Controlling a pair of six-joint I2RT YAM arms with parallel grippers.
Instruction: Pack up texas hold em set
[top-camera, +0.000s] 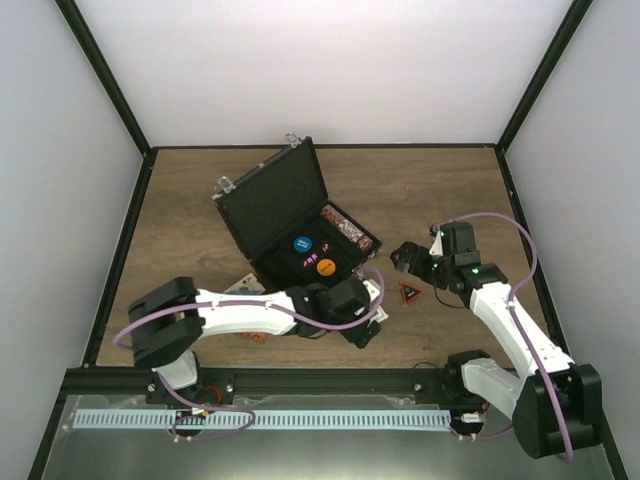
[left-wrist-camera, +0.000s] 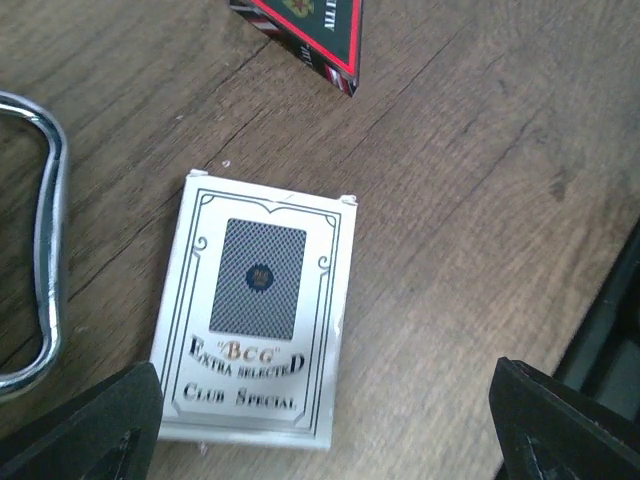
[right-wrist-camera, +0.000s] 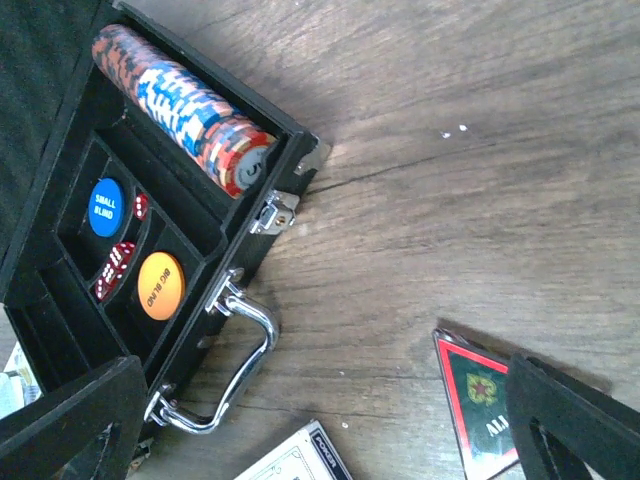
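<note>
The black case (top-camera: 262, 200) lies open mid-table with its lid up. Inside are a row of brown-red chips (right-wrist-camera: 185, 100), a blue disc (right-wrist-camera: 104, 207), an orange disc (right-wrist-camera: 161, 285) and red dice (right-wrist-camera: 115, 265). A silver card deck (left-wrist-camera: 255, 310) lies flat on the table beside the case's silver handle (left-wrist-camera: 45, 250). My left gripper (left-wrist-camera: 325, 430) hovers open over the deck's near end, holding nothing. The red-black triangle (top-camera: 410, 294) lies on the table right of the case. My right gripper (right-wrist-camera: 320, 430) is open and empty, above the table between the handle (right-wrist-camera: 235, 370) and the triangle (right-wrist-camera: 475, 400).
A second card deck (top-camera: 245, 287) peeks out behind the left arm, left of the case. A small item (top-camera: 258, 336) lies under that arm near the front edge. Black frame posts and white walls bound the wooden table (top-camera: 430, 190).
</note>
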